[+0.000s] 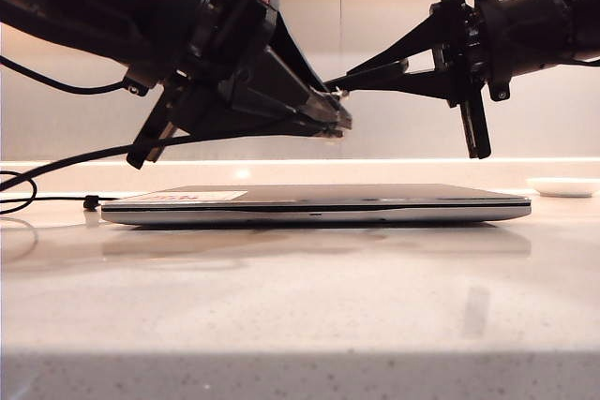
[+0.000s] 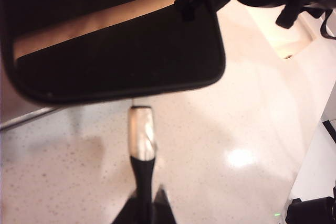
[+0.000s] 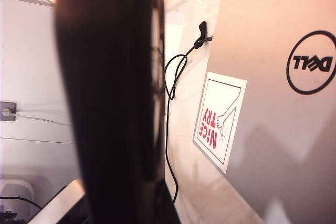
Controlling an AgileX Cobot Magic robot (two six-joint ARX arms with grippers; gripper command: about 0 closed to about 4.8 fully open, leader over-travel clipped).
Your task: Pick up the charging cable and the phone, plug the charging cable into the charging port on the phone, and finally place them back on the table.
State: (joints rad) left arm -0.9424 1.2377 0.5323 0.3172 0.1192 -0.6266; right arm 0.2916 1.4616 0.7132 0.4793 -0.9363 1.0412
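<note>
Exterior view, left gripper (image 1: pixel 333 124) and right gripper (image 1: pixel 339 82) meeting above the closed laptop (image 1: pixel 319 203) on the table (image 1: pixel 300 306), left wrist view, left gripper pinching the charging cable (image 2: pixel 142 140), silvery plug tip just at the phone (image 2: pixel 121 51) edge, right wrist view, right gripper clamping the phone (image 3: pixel 113 98), cable looped beside the laptop.

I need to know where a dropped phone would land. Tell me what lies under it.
Under the phone, held by the right gripper, lies the closed laptop on the table. The laptop hides whatever is beneath it.
</note>
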